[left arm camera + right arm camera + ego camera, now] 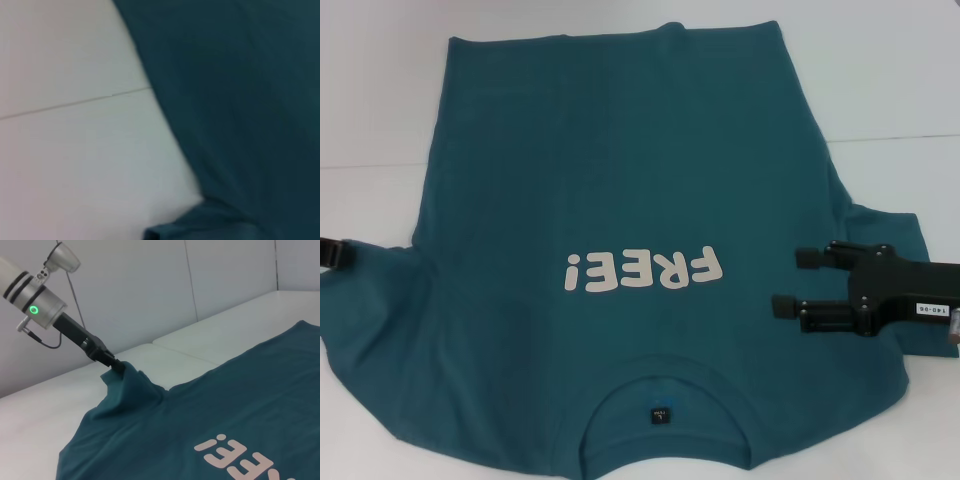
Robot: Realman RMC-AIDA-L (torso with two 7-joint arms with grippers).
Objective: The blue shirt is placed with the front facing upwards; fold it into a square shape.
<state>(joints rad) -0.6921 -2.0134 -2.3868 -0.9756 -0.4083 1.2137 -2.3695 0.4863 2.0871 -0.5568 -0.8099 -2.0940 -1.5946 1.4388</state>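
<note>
The blue shirt [620,200] lies spread front up on the white table, its white "FREE!" lettering [642,270] upside down and its collar [665,395] nearest me. At the left edge, my left gripper [342,252] holds the shirt's left sleeve. The right wrist view shows this gripper [118,368] shut on the sleeve [131,390] and pulling it up into a peak above the table. My right gripper [790,282] hovers open over the shirt's right side near the other sleeve, fingers pointing toward the lettering. The left wrist view shows only the shirt's edge [225,110].
The white table [880,90] has a seam line [895,137] running across it, seen also in the left wrist view [75,103]. A pale wall [150,285] stands behind the table in the right wrist view.
</note>
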